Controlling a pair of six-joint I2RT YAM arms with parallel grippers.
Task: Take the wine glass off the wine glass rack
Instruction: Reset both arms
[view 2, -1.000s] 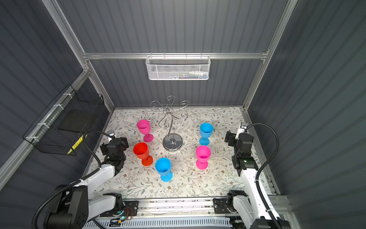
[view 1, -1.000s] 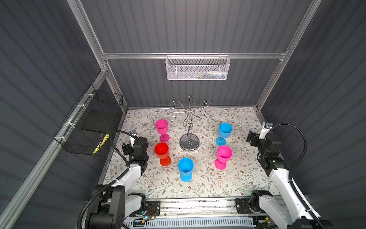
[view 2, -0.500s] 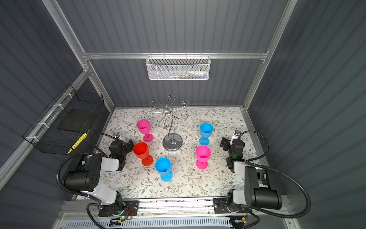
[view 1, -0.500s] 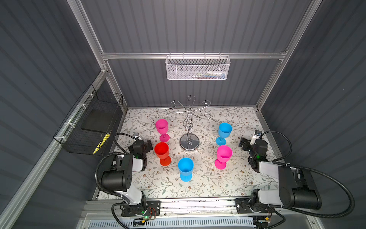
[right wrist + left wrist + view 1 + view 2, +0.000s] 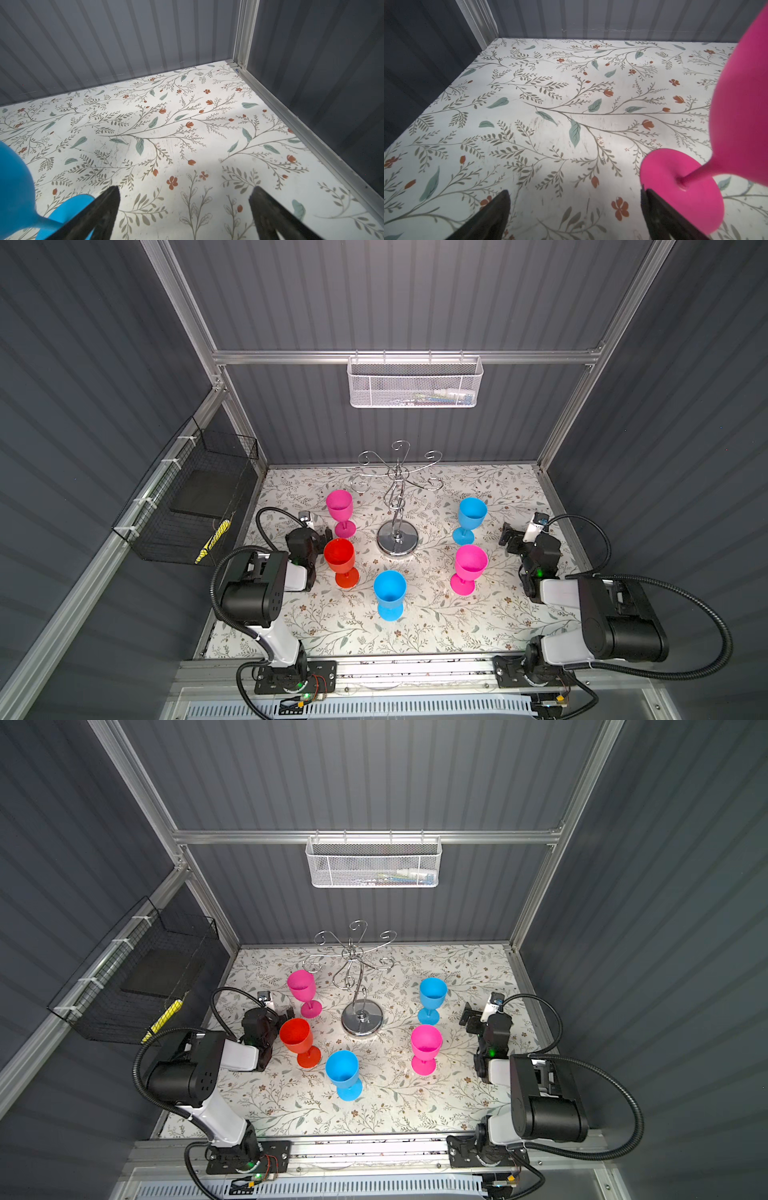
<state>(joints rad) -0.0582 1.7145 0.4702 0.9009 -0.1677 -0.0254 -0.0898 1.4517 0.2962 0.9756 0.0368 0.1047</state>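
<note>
You have the shiny chrome wire wine glass rack (image 5: 397, 540), with its round disc base and curled arms, upright at the middle back of the floral-patterned tabletop (image 5: 436, 622); five plastic wine glasses stand on their feet around it, apart from it; to its left are the far pink wine glass (image 5: 340, 506) and the red wine glass (image 5: 340, 558); in front is the near blue wine glass (image 5: 389, 589); to its right are the near pink wine glass (image 5: 470, 562) and the far blue wine glass (image 5: 472, 512). Your left gripper (image 5: 575, 199) sits low, jaws spread wide and holding nothing, one finger just beside the far pink wine glass's foot; your right gripper (image 5: 185, 197) is likewise wide and empty, the far blue wine glass's foot beside one finger. A white mesh basket (image 5: 415, 383) hangs on the back wall; a black wire basket (image 5: 191, 497) hangs on the left wall.
</note>
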